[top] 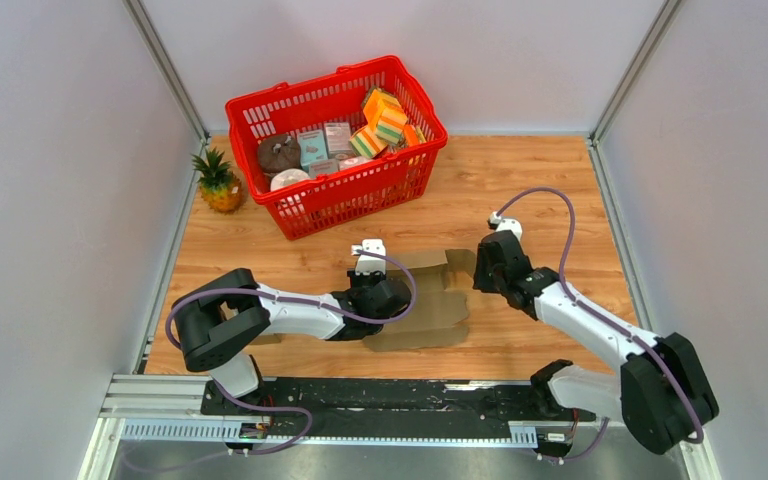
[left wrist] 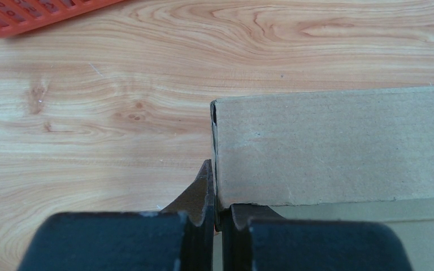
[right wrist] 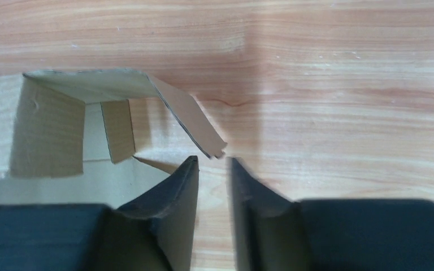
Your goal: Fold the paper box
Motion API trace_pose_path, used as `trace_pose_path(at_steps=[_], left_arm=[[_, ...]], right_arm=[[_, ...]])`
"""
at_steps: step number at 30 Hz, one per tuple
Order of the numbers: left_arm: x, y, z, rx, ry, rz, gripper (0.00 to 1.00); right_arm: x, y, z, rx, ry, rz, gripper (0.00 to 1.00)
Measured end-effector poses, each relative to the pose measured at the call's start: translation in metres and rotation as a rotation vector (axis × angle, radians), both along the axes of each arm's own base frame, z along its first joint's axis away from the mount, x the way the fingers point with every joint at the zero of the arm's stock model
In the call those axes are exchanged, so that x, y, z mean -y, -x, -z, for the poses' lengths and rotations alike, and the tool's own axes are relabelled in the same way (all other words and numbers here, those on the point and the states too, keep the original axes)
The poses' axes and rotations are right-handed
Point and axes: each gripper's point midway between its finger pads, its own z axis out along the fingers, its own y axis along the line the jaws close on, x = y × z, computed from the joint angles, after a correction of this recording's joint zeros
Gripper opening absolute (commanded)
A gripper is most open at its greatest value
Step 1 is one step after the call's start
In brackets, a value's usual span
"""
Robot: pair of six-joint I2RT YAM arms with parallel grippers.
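The brown cardboard box (top: 430,300) lies partly folded on the wooden table between my two arms. My left gripper (top: 380,292) is at its left end. In the left wrist view the left gripper (left wrist: 217,195) is shut on the upright left edge of a raised cardboard panel (left wrist: 339,147). My right gripper (top: 485,268) is at the box's right end. In the right wrist view the right gripper (right wrist: 215,162) is narrowly open with nothing between its fingers. The tip of a slanting box flap (right wrist: 189,116) hangs just beyond the fingertips. The open box end (right wrist: 51,132) is at the left.
A red basket (top: 412,95) holding several packets and sponges stands at the back centre; its corner shows in the left wrist view (left wrist: 28,14). A small pineapple (top: 218,180) stands left of the basket. Grey walls close in the table on both sides.
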Motion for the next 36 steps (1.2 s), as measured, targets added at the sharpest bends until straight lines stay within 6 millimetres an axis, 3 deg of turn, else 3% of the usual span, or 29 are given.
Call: trace_pose_path(at_steps=[3, 8, 16, 28, 31, 33, 36], left_arm=[[0.0, 0.0, 0.0, 0.0, -0.001, 0.0, 0.0], [0.0, 0.0, 0.0, 0.0, 0.0, 0.0, 0.0], [0.0, 0.0, 0.0, -0.001, 0.001, 0.001, 0.0], [0.0, 0.0, 0.0, 0.0, 0.0, 0.001, 0.0], [0.0, 0.0, 0.0, 0.0, 0.0, 0.0, 0.0], [0.0, 0.0, 0.0, 0.0, -0.001, 0.0, 0.0], [0.0, 0.0, 0.0, 0.0, 0.0, 0.0, 0.0]], right_arm=[[-0.006, -0.005, 0.005, -0.019, 0.011, -0.032, 0.12], [-0.015, -0.007, 0.003, -0.017, -0.011, -0.061, 0.04], [-0.032, 0.006, -0.013, -0.019, -0.095, -0.092, 0.03], [-0.068, 0.035, -0.01, -0.137, -0.248, -0.085, 0.02], [-0.084, 0.044, -0.006, -0.148, -0.29, -0.104, 0.08], [-0.094, 0.051, -0.002, -0.158, -0.307, -0.129, 0.28], [-0.101, 0.061, 0.0, -0.179, -0.305, -0.173, 0.4]])
